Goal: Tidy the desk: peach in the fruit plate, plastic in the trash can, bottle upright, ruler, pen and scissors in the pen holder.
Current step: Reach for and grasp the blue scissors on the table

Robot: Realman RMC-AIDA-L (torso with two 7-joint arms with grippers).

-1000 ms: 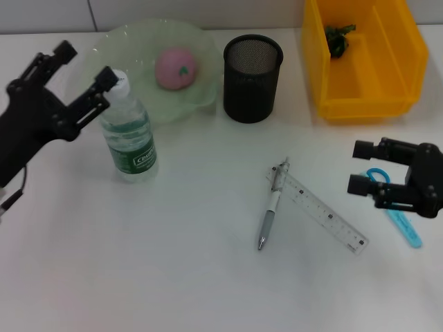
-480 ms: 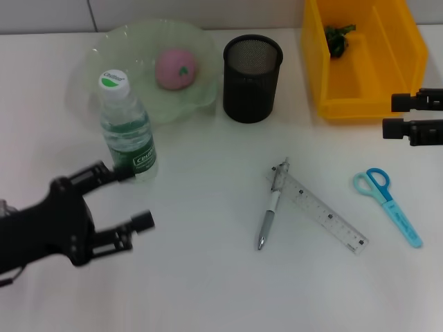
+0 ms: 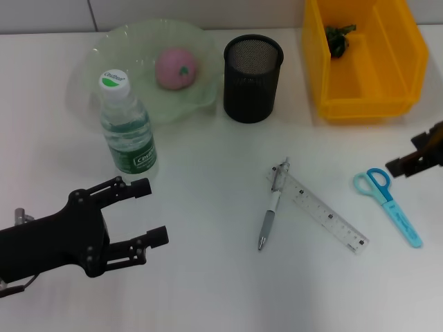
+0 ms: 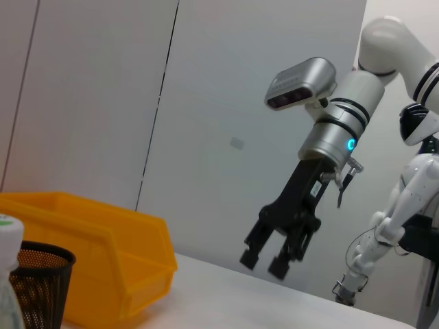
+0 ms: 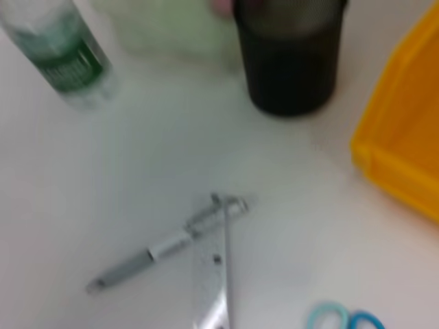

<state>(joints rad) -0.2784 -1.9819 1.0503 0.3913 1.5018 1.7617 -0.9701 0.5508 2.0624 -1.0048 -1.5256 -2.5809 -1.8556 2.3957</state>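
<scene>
The bottle point(image 3: 127, 126) stands upright in the upper left of the head view, just in front of the fruit plate point(image 3: 97, 55) that holds the peach point(image 3: 176, 68). The left pincer point(image 3: 149, 212) hovers low at the lower left, spread wide and empty, just below the bottle. The pen holder point(image 3: 252, 78) sits at upper center; the trash can point(image 3: 398, 69), upper right, contains green plastic point(image 3: 338, 39). The pen point(image 3: 271, 209) and ruler point(image 3: 324, 215) lie touching at center on the tabletop point(image 3: 208, 290), the scissors point(image 3: 389, 205) to their right. The right pincer point(image 4: 273, 261), raised at the right edge, is wide and holds nothing.
</scene>
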